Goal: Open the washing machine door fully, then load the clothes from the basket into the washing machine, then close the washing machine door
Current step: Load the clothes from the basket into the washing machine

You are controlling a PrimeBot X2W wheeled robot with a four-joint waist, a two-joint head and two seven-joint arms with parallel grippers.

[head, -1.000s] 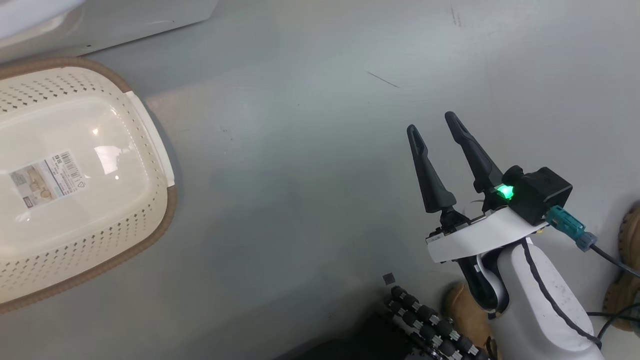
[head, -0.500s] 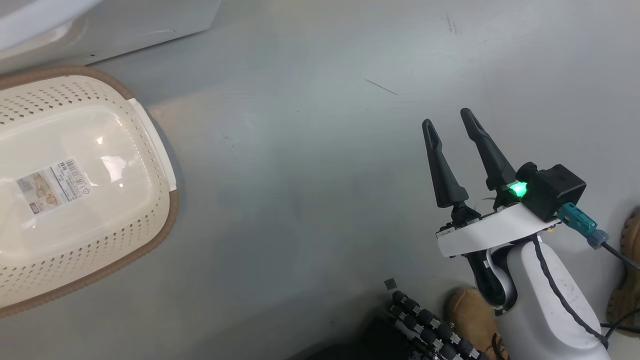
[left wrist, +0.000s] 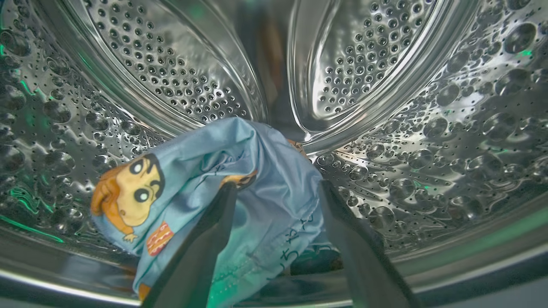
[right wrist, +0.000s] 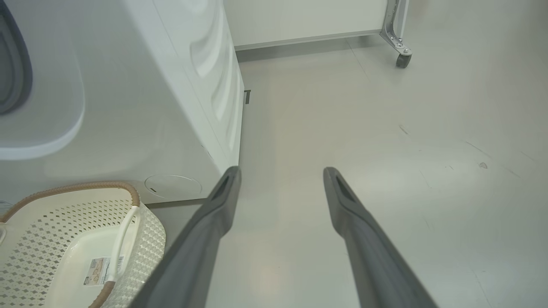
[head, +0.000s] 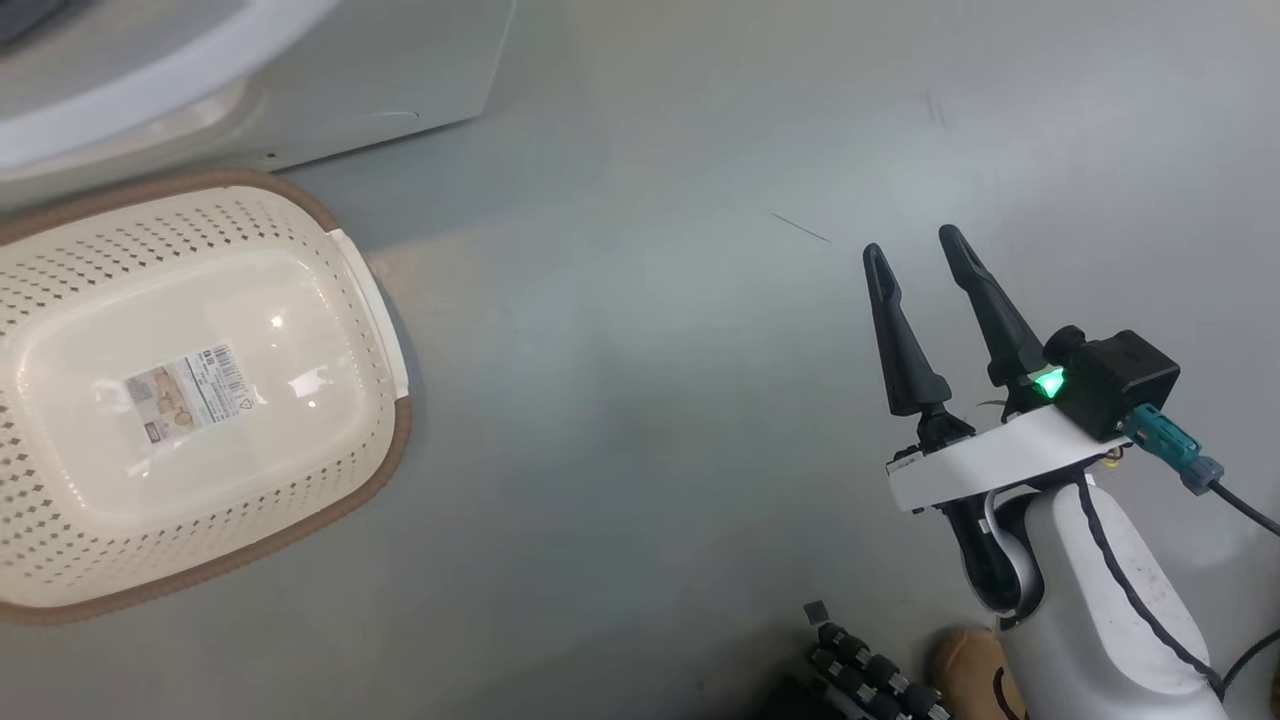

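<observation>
Inside the perforated steel drum (left wrist: 428, 141) of the washing machine (head: 380, 60), a light blue garment (left wrist: 192, 171) with an orange-brown cartoon print lies crumpled near the drum's front lip. My left gripper (left wrist: 278, 186) stands open, one finger on either side of the cloth and neither pinching it. The cream perforated basket (head: 300, 490) sits on the floor in front of the washer (right wrist: 141, 107), with just its label sticker inside. My right gripper (head: 910, 242) hovers open over bare floor to the right of the basket (right wrist: 51, 222); nothing lies between its spread fingers (right wrist: 281, 171). The washing machine door is partly in view.
Grey floor stretches between the basket and my right arm. A tan shoe (head: 965, 665) and a black roller part of my base (head: 870, 670) are at the bottom edge. A cable (head: 1240, 505) trails off the right wrist. A caster (right wrist: 402, 60) of a white unit stands behind the washer.
The head camera has shifted, so the basket and washer sit further right and lower in the picture. My right gripper stays open in about the same place. The left gripper has opened.
</observation>
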